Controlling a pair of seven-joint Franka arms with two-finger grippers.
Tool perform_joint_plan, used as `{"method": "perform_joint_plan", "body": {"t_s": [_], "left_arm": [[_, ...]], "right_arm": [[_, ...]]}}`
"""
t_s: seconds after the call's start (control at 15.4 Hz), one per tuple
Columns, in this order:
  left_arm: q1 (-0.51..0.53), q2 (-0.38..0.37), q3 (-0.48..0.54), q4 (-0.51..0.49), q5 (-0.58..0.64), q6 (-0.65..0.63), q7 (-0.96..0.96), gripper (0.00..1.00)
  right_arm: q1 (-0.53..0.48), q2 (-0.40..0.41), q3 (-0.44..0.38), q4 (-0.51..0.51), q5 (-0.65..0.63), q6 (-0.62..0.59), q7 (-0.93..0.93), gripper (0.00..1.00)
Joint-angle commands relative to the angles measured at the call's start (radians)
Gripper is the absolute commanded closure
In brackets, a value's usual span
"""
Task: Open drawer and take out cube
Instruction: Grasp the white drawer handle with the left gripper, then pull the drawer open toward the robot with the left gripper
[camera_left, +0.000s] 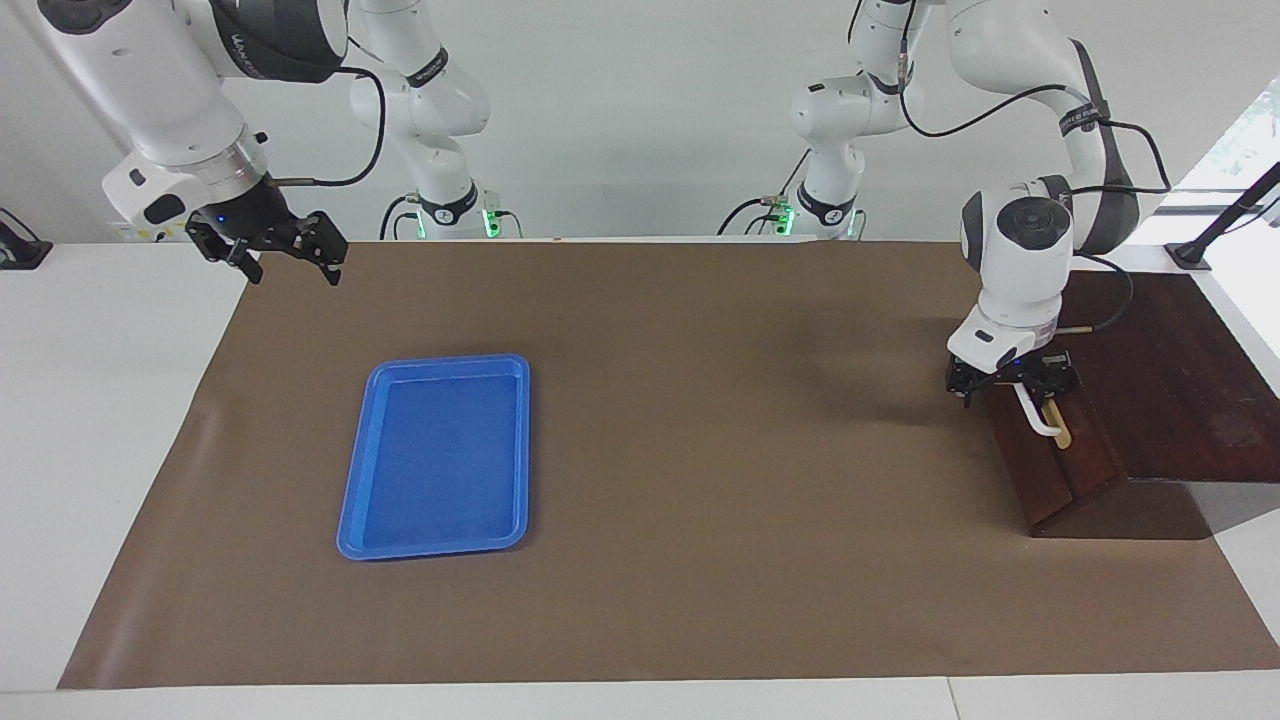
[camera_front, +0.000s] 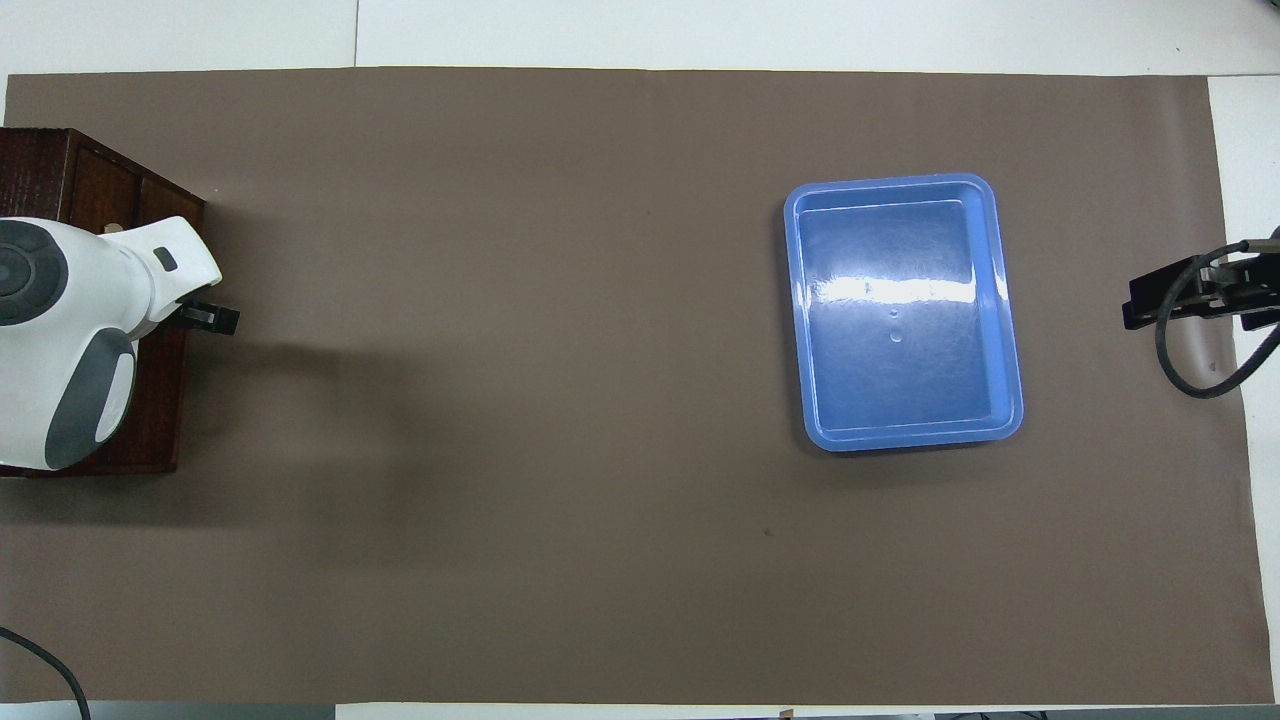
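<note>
right gripper (camera_left: 283, 252) waits, fingers spread and empty, over the mat's side edge. the blue tray (camera_left: 437, 455) is bare. left gripper (camera_left: 1010, 381) sits on the shut drawer (camera_left: 1050, 470), straddling its handle (camera_left: 1040, 418); fingers open. cube unseen.

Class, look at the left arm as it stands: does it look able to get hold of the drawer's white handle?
Probably yes. The left gripper is already down at the white handle on the front of the drawer, with nothing between them. It has not closed on the bar. The right gripper waits over the table's edge.
</note>
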Motion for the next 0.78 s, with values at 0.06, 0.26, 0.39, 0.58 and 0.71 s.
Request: {"method": "perform_joint_plan", "body": {"t_s": [0.06,0.26,0.39,0.58,0.71], "left_arm": [[-0.143,0.046,-0.001,0.004,0.017,0.029,-0.269,0.0],[-0.241,0.051,-0.002,0.026,0.016,-0.006,-0.38,0.0],[-0.275,0.051,-0.002,0.027,0.014,-0.019,-0.411,0.0],[-0.283,0.049,-0.005,0.027,0.013,-0.019,-0.422,0.0],[-0.283,0.051,-0.005,0.059,-0.001,-0.064,-0.422,0.0]], "right_arm": [[-0.008,-0.014,0.013,-0.004,-0.01,-0.025,-0.015,0.0],[-0.01,-0.014,0.013,-0.004,-0.008,-0.022,-0.011,0.0],[-0.019,-0.016,0.013,-0.007,-0.008,-0.022,-0.011,0.0],[-0.022,-0.017,0.012,-0.009,-0.002,-0.013,-0.018,0.0],[-0.022,-0.016,0.01,-0.007,-0.002,-0.013,-0.037,0.0]]}}
